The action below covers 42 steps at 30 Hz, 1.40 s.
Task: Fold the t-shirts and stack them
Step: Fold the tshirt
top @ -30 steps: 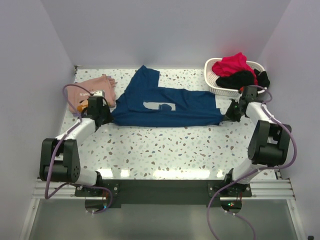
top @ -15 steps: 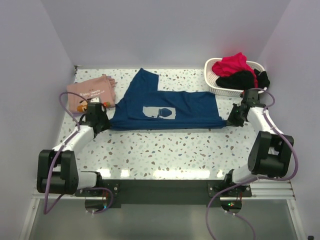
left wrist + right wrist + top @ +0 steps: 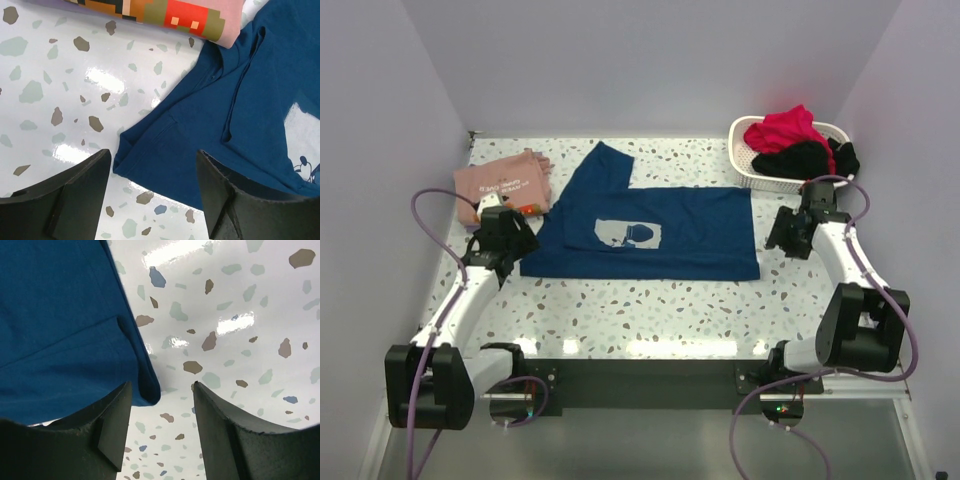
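The dark blue t-shirt [image 3: 660, 235] lies partly folded mid-table, pale print up, one sleeve pointing to the back. A folded salmon-pink t-shirt [image 3: 502, 185] rests at the far left, touching the blue one's edge. My left gripper [image 3: 512, 258] hovers open over the blue shirt's near-left corner [image 3: 165, 150], holding nothing; the pink tee's printed edge [image 3: 200, 20] shows above. My right gripper [image 3: 783, 238] is open just off the blue shirt's right corner [image 3: 145, 385], with bare table between its fingers [image 3: 225, 430].
A white basket [image 3: 752, 172] with red and black clothes stands at the back right, close behind my right arm. Walls close in on the left, right and back. Speckled tabletop [image 3: 650, 300] runs between the shirt and the arm bases.
Both grippers were shut on the blue shirt's lower corners and have opened and let go. The shirt now lies flat and nearer, and both arms have backed off slightly.
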Each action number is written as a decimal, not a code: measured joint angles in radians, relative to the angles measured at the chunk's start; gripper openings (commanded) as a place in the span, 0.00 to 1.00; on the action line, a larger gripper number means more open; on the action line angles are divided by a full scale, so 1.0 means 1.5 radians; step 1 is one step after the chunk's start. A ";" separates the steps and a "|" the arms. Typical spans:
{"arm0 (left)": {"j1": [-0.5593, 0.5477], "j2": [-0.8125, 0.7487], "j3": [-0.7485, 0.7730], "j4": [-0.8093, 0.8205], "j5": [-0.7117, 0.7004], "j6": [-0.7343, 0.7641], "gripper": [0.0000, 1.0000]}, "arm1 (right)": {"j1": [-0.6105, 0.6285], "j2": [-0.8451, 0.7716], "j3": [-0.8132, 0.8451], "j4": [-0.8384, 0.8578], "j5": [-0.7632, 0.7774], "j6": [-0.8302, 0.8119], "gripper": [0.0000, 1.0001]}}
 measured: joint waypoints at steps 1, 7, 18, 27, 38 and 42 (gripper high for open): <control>0.000 0.003 0.003 0.001 0.001 0.001 0.75 | 0.000 0.005 0.002 0.002 -0.002 0.000 0.55; 0.000 0.041 0.012 0.024 0.035 0.001 0.86 | 0.052 0.059 0.006 0.031 -0.005 0.008 0.53; -0.072 0.093 -0.018 0.099 0.098 -0.019 1.00 | 0.102 0.168 0.010 0.093 -0.023 0.032 0.42; -0.080 0.099 -0.085 0.140 0.115 -0.034 1.00 | 0.101 0.211 0.033 0.125 -0.022 0.027 0.40; -0.080 0.096 -0.117 0.163 0.115 -0.034 1.00 | 0.101 0.229 0.044 0.144 -0.020 0.016 0.17; -0.081 0.086 -0.131 0.178 0.112 -0.034 1.00 | 0.101 0.229 0.045 0.143 -0.014 0.014 0.16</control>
